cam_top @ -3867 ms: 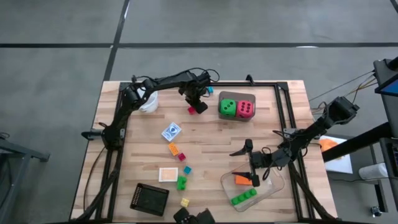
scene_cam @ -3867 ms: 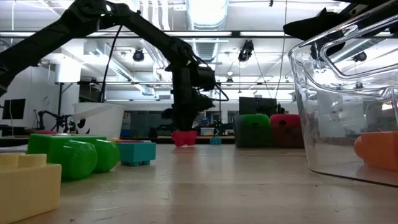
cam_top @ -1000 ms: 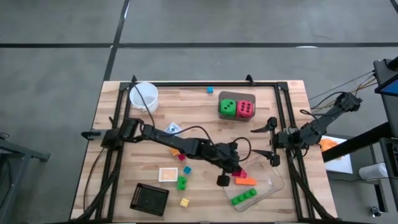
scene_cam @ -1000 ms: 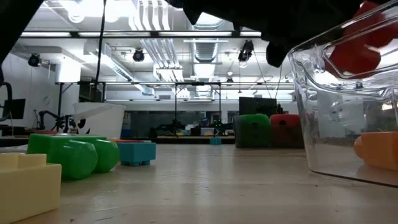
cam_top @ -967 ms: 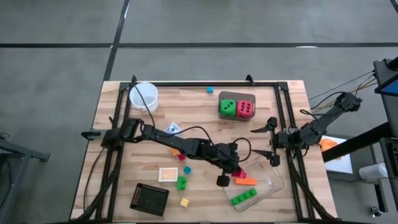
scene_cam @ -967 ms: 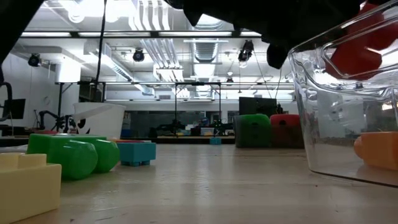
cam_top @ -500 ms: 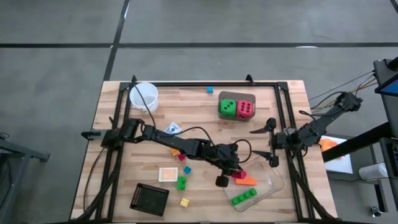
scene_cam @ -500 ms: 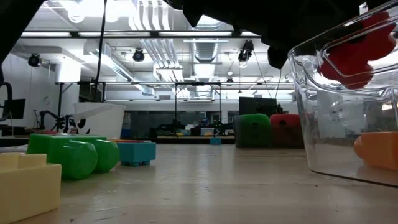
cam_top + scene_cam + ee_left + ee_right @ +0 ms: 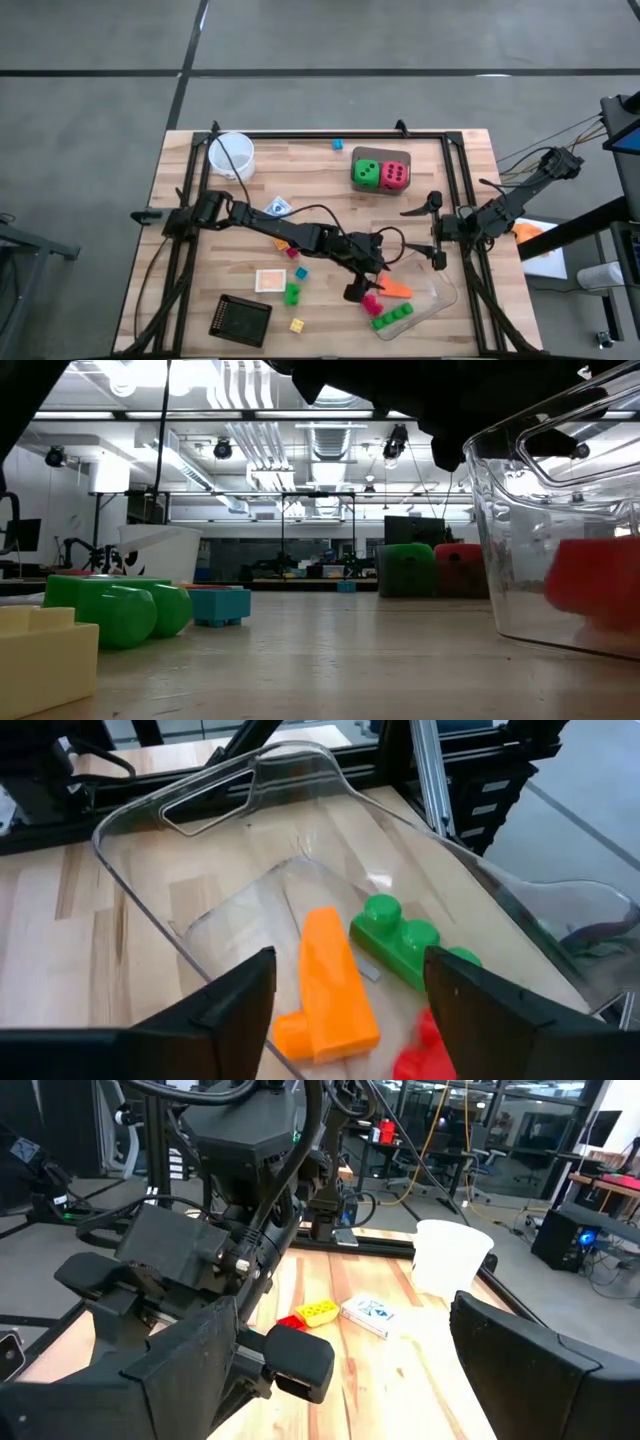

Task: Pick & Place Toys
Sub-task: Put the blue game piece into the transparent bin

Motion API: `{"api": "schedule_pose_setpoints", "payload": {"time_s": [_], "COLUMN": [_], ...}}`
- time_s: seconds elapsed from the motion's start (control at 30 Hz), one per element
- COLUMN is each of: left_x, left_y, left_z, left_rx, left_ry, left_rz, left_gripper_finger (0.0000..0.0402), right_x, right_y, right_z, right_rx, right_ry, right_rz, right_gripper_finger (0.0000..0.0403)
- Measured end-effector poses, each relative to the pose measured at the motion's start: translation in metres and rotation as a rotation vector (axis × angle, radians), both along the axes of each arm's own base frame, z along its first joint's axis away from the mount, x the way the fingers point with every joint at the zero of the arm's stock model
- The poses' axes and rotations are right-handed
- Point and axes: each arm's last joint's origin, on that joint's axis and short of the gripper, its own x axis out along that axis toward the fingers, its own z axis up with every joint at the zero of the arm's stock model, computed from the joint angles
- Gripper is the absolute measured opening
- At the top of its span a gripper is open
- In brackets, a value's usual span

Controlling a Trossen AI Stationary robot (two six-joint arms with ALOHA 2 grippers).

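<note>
Red brick [image 9: 372, 304] dropping into tray [image 9: 445, 297] — left hand [image 9: 362, 284] above, fingers spread, empty.

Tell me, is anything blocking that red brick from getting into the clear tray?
Nothing visible does. The red brick is already dropping into the clear tray, beside the orange wedge and the green brick. The left gripper hangs open above the tray with nothing between its fingers.
</note>
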Motion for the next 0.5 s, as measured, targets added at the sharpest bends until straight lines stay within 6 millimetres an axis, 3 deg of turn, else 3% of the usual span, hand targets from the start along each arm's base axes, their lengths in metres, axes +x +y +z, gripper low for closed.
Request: {"api": "schedule_pose_setpoints", "payload": {"time_s": [0.13,0.33,0.5], "left_x": [-0.001,-0.008,-0.016], "left_y": [0.001,0.008,0.032], "left_z": [0.007,0.033,0.058], "left_rx": [0.023,0.107,0.165], "left_ry": [-0.028,-0.075,-0.074], "left_rz": [0.006,0.082,0.175], "left_gripper_finger": [0.0269,0.0270,0.0269], "right_x": [0.000,0.004,0.008], "right_y": [0.000,0.004,0.011], "right_z": [0.000,-0.002,-0.015], "right_rx": [0.001,0.013,0.009], "right_ry": [0.000,-0.014,-0.128], "right_rz": [0.000,0.053,0.154], "right_gripper_finger": [0.0356,0.0356,0.0356]}}
